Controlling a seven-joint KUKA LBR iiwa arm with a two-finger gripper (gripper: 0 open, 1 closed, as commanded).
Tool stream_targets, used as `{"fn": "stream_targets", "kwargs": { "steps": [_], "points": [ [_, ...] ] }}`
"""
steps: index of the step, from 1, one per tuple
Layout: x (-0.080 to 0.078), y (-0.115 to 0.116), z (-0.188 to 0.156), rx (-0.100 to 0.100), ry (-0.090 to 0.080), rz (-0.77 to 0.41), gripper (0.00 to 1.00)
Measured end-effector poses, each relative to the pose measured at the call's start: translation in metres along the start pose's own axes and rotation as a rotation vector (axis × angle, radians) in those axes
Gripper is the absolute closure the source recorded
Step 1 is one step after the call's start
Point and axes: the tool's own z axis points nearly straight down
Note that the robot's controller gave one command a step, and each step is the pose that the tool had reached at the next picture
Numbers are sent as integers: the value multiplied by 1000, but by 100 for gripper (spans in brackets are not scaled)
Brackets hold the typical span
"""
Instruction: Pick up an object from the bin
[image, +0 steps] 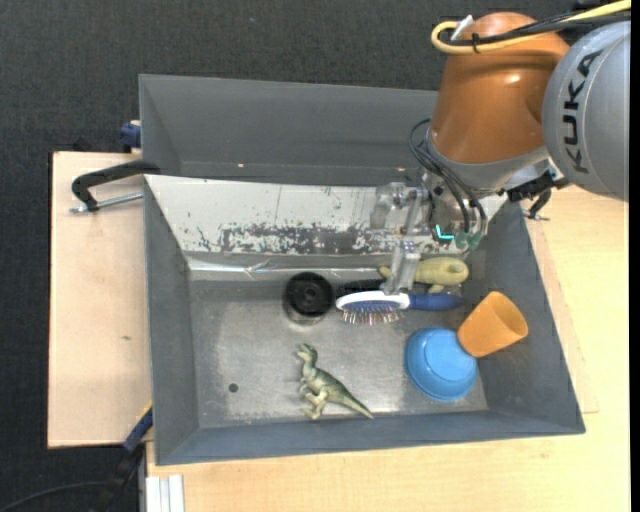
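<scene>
Bin contents, left to right, clock positions taken on the bin floor.

A black round disc (308, 295) is seen at about 11 o'clock, close to the foot of the rear wall and just beside the bristle end of the brush. A toy dinosaur (322, 385), green and tan, is laid on its side at 6 o'clock near the front wall, well apart from the rest. The brush (372, 305), white-headed with a blue handle, is laid across the floor at about 1 o'clock, with the handle run out towards 3 o'clock. A pale yellow oblong thing (443, 271) is found just behind that handle, at the rear wall's foot; its kind cannot be told. A blue bowl (440, 365) is set at 4 o'clock, near the handle. An orange cup (493, 325) is tipped over against the right wall at 3 o'clock, just beside the bowl.

The brush is crowded on three sides: disc at its 9 o'clock, yellow thing at its 2 o'clock, rear wall close at 12.

The tool (400, 283) is hung below the orange wrist cover (490, 90). Its tip is placed right at the white head of the brush. Contact cannot be confirmed. How far open it is cannot be told, nor whether anything is gripped.

The bin floor (240, 345) is dull, scuffed grey metal. The rear wall (280, 215) is shinier and speckled dark. The side walls are sloped outwards. Dark ground is seen behind the bin.
</scene>
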Motion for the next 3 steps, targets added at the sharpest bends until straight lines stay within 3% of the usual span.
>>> {"fn": "stream_targets", "kwargs": {
  "steps": [1, 2, 3],
  "points": [
    [-4, -44, 167, 0, 2, 92, 0],
    [-6, -44, 163, -1, -5, 91, 100],
    [6, -41, 22, -1, -19, 82, 100]
  ]
}}
